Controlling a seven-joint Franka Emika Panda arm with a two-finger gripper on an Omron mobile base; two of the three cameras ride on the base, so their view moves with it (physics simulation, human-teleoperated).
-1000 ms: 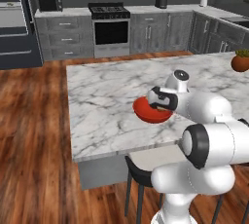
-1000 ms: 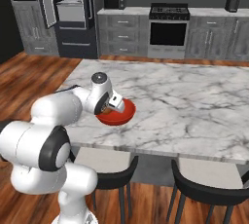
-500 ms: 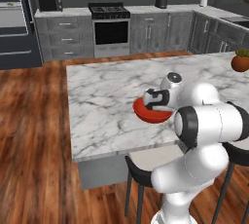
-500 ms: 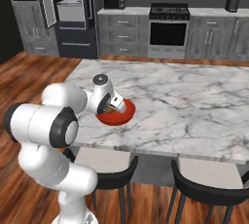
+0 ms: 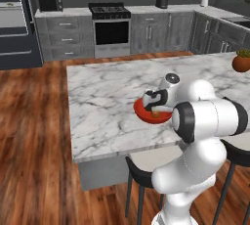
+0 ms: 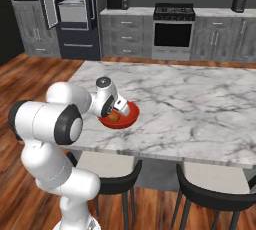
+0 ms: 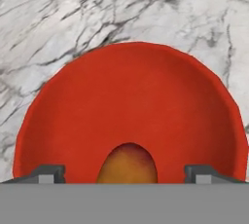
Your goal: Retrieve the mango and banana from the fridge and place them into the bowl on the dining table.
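Mango (image 7: 127, 164) sits in the red bowl (image 7: 131, 96), so you are at the release that closes the first half of the job. In the hand view the two finger tips stand wide, one on each side of the fruit with clear gaps, so read the jaws as let go and holding nothing. The gripper (image 5: 155, 102) hangs just over the bowl, near the front edge of the desk (image 5: 107, 97).

Your next move, as I judge it, is to lift straight up out of the bowl without nudging the fruit, then turn the base back toward the fridge (image 6: 72, 16), whose door stands open at the far left of the right base view. The banana is not something you can make out from here.

The mango is a smooth orange oval with a redder blush at its top, narrower than the gap between the tips. The bowl is glossy, shallow and round, so a rounded fruit could roll. The desk top is white marble with grey veins.
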